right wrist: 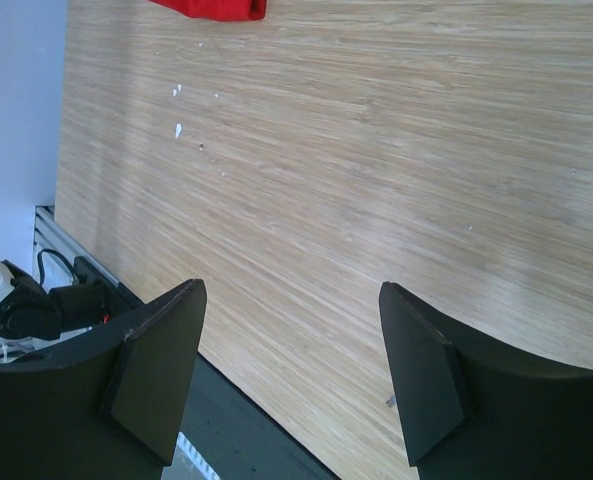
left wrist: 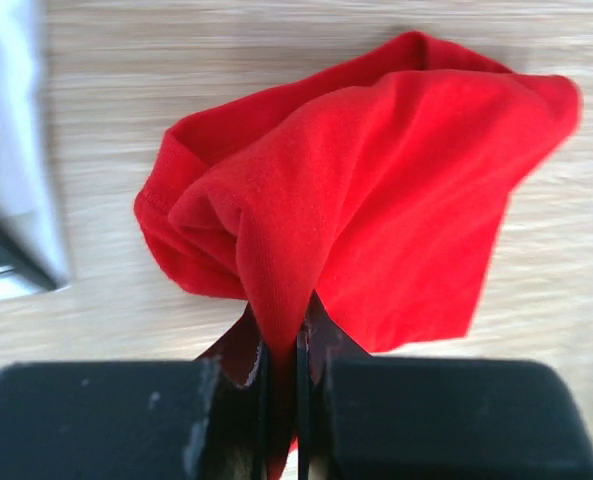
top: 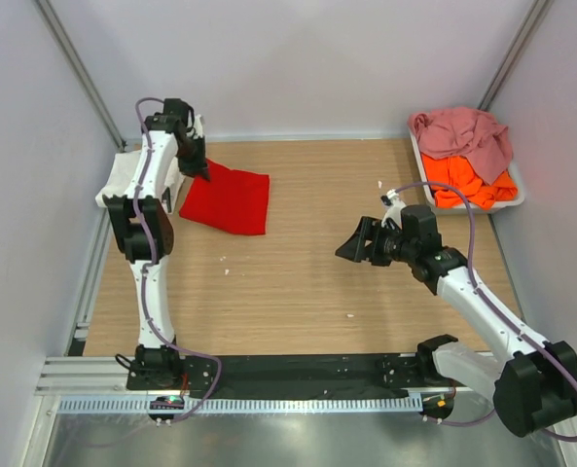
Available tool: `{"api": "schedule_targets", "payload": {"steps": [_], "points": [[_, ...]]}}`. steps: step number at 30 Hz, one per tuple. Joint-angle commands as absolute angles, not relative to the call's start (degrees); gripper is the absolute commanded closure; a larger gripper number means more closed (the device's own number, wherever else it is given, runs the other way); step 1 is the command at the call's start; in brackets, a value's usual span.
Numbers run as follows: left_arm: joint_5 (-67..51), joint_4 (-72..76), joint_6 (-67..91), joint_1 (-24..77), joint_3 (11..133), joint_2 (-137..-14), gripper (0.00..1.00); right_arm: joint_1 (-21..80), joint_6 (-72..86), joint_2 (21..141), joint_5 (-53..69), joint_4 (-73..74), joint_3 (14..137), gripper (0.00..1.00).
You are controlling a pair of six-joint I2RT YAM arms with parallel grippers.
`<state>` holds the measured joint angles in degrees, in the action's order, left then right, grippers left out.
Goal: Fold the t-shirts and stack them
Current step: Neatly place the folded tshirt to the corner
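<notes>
Toward the upper left of the overhead view, the left gripper (top: 207, 175) pinches an edge of the folded red t-shirt (top: 232, 201) tight, seemingly finishing its fold, while the right gripper (top: 356, 243) hangs wide open near the frame's centre; next, I'd guess, release and flatten it.

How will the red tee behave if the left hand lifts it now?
Probably floppy: the red t-shirt bunches and creases where the left hand pinches it. Likely light, since the knit looks thin. It would probably drape and unfold rather than keep its fold.
</notes>
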<state>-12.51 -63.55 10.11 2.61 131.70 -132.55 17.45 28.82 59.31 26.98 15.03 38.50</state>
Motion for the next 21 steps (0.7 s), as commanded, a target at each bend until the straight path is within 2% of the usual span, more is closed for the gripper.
{"api": "schedule_targets", "payload": {"steps": [1, 7, 14, 21], "points": [[-2.7, -65.0, 6.2, 1.4, 135.8, -127.7, 1.0, 17.4, 28.7, 57.0, 29.7, 13.7, 37.5, 0.24], [12.7, -66.4, 2.4, 1.6, 142.2, -126.8, 1.0, 17.8, 29.1, 56.4, 31.5, 12.5, 36.0, 0.24], [25.2, -61.2, -4.7, 1.5, 140.4, -123.8, 1.0, 18.1, 29.6, 56.3, 33.1, 11.7, 35.6, 0.24], [31.6, -54.1, -9.1, 1.5, 139.8, -122.3, 1.0, 18.8, 29.7, 56.2, 33.3, 11.3, 35.1, 0.24]]}}
